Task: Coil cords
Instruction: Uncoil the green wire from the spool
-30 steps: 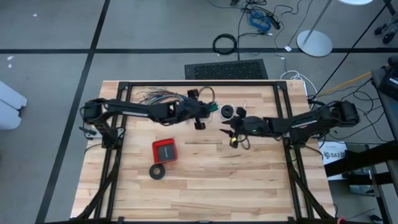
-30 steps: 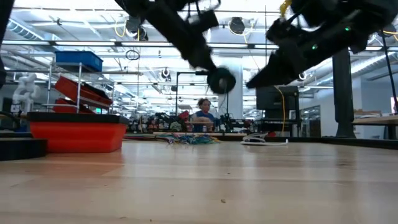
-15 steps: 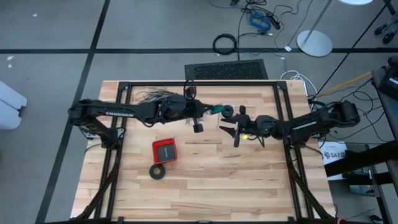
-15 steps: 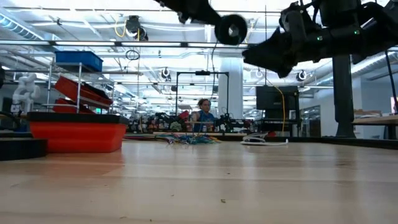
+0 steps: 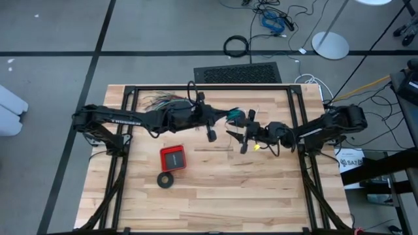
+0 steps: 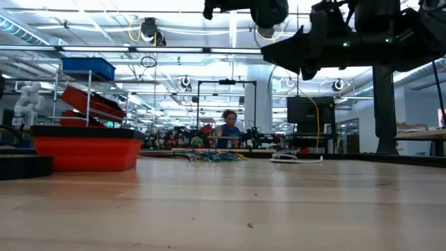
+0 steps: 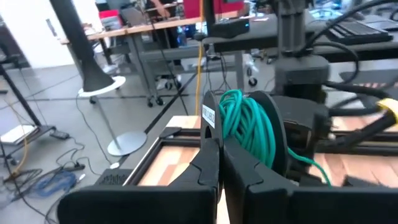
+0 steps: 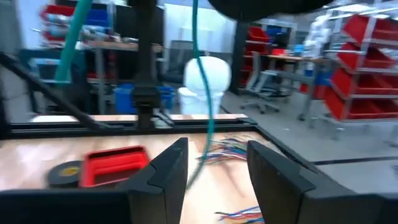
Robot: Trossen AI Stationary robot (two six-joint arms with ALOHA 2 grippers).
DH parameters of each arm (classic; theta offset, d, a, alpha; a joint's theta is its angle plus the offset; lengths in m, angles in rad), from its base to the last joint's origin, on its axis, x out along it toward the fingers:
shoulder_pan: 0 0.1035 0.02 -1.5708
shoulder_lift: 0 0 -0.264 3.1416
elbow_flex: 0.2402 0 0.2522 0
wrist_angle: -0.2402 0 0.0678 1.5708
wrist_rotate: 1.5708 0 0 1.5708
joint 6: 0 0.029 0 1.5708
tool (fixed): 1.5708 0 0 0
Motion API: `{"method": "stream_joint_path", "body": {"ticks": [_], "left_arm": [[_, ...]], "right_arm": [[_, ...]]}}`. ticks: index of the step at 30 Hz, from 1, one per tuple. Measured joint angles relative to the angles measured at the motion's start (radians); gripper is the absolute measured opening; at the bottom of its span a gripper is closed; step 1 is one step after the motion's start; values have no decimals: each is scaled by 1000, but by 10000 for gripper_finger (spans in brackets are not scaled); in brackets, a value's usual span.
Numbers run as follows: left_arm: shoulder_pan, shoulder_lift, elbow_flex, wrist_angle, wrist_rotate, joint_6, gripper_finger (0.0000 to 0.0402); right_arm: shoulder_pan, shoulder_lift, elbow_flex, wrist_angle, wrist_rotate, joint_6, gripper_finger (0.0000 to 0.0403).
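Above the table's far middle, held aloft: teal-green wire (image 7: 249, 134), wound on a black spool (image 7: 273, 143), pinched at the spool's flange by the left gripper (image 7: 219, 163), whose fingers are pressed together on it. A loose tail of the wire (image 8: 208, 118) hangs down and passes between the right gripper's fingers (image 8: 171, 171).

Right gripper (image 5: 243, 138): jaws partly open, gripping nothing; the strand runs through the gap untouched, as far as the blurred wrist view lets one judge.

White cord (image 6: 296, 157): lying flat near the table's far edge, well apart from both grippers.

Arm poses: left arm (image 5: 140, 119) stretched nearly level from the left across the table, wrist raised. Right arm (image 5: 313, 130) reaching in from the right, its gripper just beside the spool and slightly nearer the front.

Step in hand, as judged: feeding the free tail onto the spool. To do it well, the right jaws should close lightly on the strand close under the spool, keeping gentle tension, while the spool is held steady so each turn lies beside the last rather than crossing.

Also present: red box (image 5: 173, 158), black tape ring (image 5: 165, 180), many-coloured wire bundle (image 5: 163, 100).
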Motion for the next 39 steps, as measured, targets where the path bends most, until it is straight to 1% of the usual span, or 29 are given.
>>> {"method": "stream_joint_path", "body": {"ticks": [3, 5, 7, 9, 16, 18, 20, 30, 33, 35, 39], "left_arm": [[0, 0, -15, 38, -5, -31, 4], [0, 0, -22, 38, -34, -31, 4], [0, 0, -31, 25, -59, -30, 4], [0, 0, -41, 25, -62, -30, 4], [0, 0, -52, 22, -84, -30, 4], [0, 0, -52, 25, -85, -30, 4], [0, 0, -52, 27, -85, -30, 4], [-6, 0, -52, 28, -78, -31, 5], [-6, 0, -52, 28, -73, -42, 7], [-6, 0, -52, 28, -73, -52, 8], [-6, 0, -52, 28, -73, -56, 10]], "right_arm": [[0, 43, 31, -5, 75, -34, 141], [0, 69, 52, -11, 98, -47, 131], [1, 87, 71, -10, 98, -50, 116], [4, 101, 83, -12, 98, -53, 98], [4, 107, 91, -17, 97, -53, 13], [4, 107, 91, -17, 97, -54, 4], [4, 107, 91, -17, 97, -54, 9], [4, 107, 91, -9, 106, -46, 65], [4, 107, 91, -7, 130, -42, 80], [4, 106, 91, -7, 153, -43, 86], [4, 106, 105, -22, 153, -43, 90]]}}
